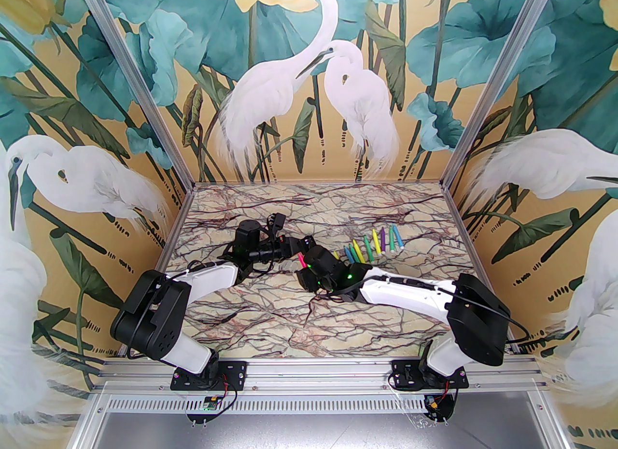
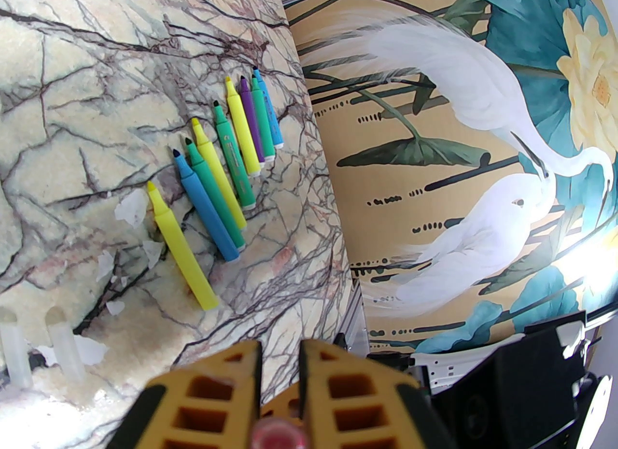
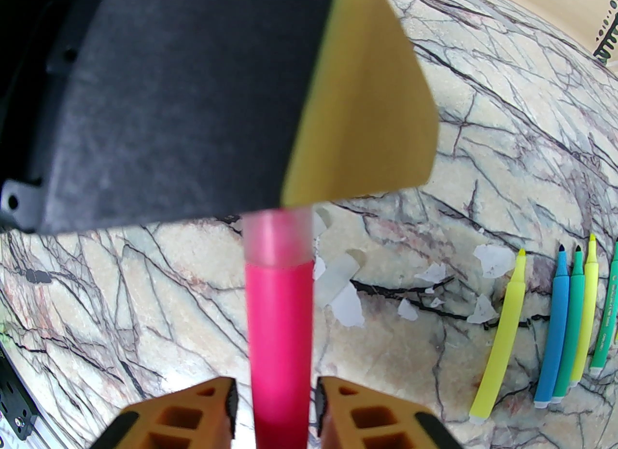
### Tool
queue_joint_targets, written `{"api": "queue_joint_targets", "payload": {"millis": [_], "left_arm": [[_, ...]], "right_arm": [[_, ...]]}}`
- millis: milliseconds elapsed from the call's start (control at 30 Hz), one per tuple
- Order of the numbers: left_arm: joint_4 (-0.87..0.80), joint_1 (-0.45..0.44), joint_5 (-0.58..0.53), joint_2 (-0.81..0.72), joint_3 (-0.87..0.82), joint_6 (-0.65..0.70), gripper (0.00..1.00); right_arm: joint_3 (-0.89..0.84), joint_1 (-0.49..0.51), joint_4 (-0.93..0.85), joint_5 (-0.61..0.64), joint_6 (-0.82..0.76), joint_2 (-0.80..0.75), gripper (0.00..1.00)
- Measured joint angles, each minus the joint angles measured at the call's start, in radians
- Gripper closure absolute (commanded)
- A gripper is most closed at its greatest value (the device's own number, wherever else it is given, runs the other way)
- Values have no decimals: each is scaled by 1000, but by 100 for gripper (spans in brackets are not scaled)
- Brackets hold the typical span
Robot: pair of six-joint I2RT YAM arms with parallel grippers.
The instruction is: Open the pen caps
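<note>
Pink is the pen (image 3: 280, 321) being uncapped: its clear cap (image 3: 277, 239) is pinched in the left gripper (image 2: 280, 355), while the right gripper (image 3: 276, 403) stands slightly spread around the pen, so next it probably needs to clamp firmly and pull straight away.

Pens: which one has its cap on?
The pink pen: a clear cap covers its tip. The other pens, yellow, blue, green and purple, lie in a row with bare tips.

White-and-black arms (image 1: 212, 273), green LED (image 1: 351, 274), yellow lattice gripper fingers (image 2: 241, 365)
</note>
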Motion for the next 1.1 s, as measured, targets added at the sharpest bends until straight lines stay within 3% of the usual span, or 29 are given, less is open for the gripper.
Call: {"api": "queue_joint_targets", "payload": {"millis": [267, 667, 933, 1100], "left_arm": [[12, 0, 10, 29, 6, -27, 97], [-20, 0, 13, 42, 35, -21, 100], [-53, -2, 39, 55, 51, -32, 100], [-53, 46, -10, 56, 101, -37, 100]], "right_arm": [[-12, -7, 8, -9, 0, 0, 75], [-45, -20, 49, -27, 0, -7, 100], [-124, -31, 118, -70, 0, -64, 100], [-217, -21, 68, -134, 0, -135, 100]]}}
